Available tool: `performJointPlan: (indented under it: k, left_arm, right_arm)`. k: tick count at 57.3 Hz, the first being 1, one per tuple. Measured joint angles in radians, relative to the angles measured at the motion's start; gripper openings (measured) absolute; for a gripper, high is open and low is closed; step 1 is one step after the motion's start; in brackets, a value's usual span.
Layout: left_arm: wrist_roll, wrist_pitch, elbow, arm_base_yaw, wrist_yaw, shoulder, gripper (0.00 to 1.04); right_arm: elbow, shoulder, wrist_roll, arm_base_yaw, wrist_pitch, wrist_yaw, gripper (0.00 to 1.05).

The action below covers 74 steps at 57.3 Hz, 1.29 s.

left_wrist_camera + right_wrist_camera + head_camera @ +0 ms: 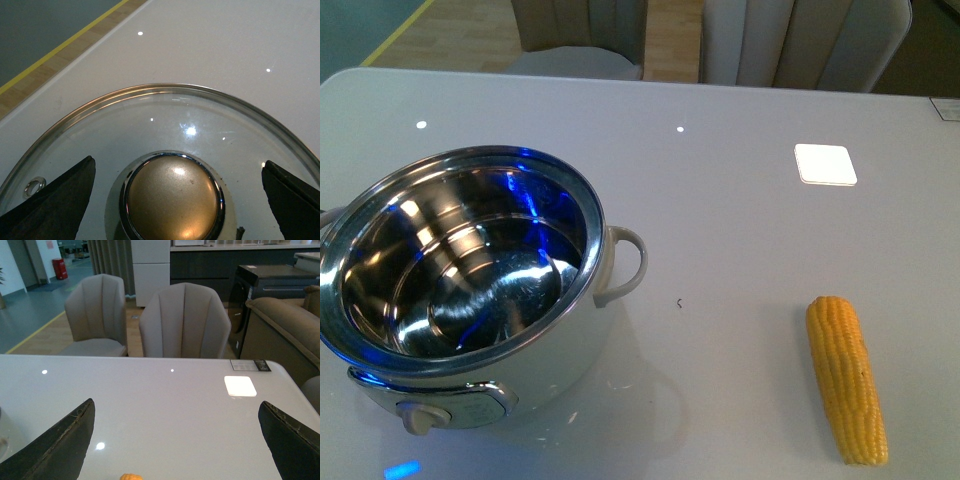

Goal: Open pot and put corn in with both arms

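From the front, the pot [570,350] stands open near the counter's [740,230] near-left corner, its steel inner bowl [450,280] bare and its control knob facing the near edge. The corn [847,378] lies by the near edge toward the right side, lengthwise from near to far, well apart from the pot. No arm shows here. In the left wrist view, the left gripper [178,162] hangs over a glass lid [165,115] lying flat on the counter close to one edge. Its fingers [55,200] are spread wide on either side of the brass-coloured lid knob [172,200], touching nothing. In the right wrist view, the right gripper [176,404] is likewise spread wide and empty above the counter, with the tip of the corn just showing and two chairs [184,320] beyond the far edge.
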Motion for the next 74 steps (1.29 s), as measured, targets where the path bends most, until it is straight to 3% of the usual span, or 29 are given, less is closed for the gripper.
performJointPlan:
  k: [9, 26, 42, 54, 59, 64, 68, 74]
  left_arm:
    - [-0.031, -0.004, -0.117, 0.014, 0.014, -0.153, 0.98]
    - [-0.114, -0.108, -0.408, 0.029, 0.058, -0.788, 0.98]
    - [-0.183, -0.406, -0.579, -0.045, 0.026, -1.332, 0.98]
    - [-0.233, -0.766, -0.696, -0.138, -0.013, -1.798, 0.98]
    - [-0.233, -0.821, -0.706, -0.147, -0.002, -1.888, 0.97]
    - [-0.149, -0.828, -0.715, -0.143, 0.160, -1.924, 0.82]
    - [-0.113, -0.855, -0.734, -0.177, 0.172, -1.963, 0.71]
    - [-0.080, -0.905, -0.760, -0.230, 0.114, -2.037, 0.52]
  right_arm:
    - [0.000, 0.000, 0.000, 0.000, 0.000, 0.000, 0.96]
    - [0.000, 0.000, 0.000, 0.000, 0.000, 0.000, 0.96]
    - [0.000, 0.000, 0.000, 0.000, 0.000, 0.000, 0.96]
    - [0.000, 0.000, 0.000, 0.000, 0.000, 0.000, 0.96]
    - [0.000, 0.000, 0.000, 0.000, 0.000, 0.000, 0.96]
    - [0.000, 0.000, 0.000, 0.000, 0.000, 0.000, 0.96]
    - [0.000, 0.000, 0.000, 0.000, 0.000, -0.001, 0.96]
    - [0.000, 0.000, 0.000, 0.000, 0.000, 0.000, 0.96]
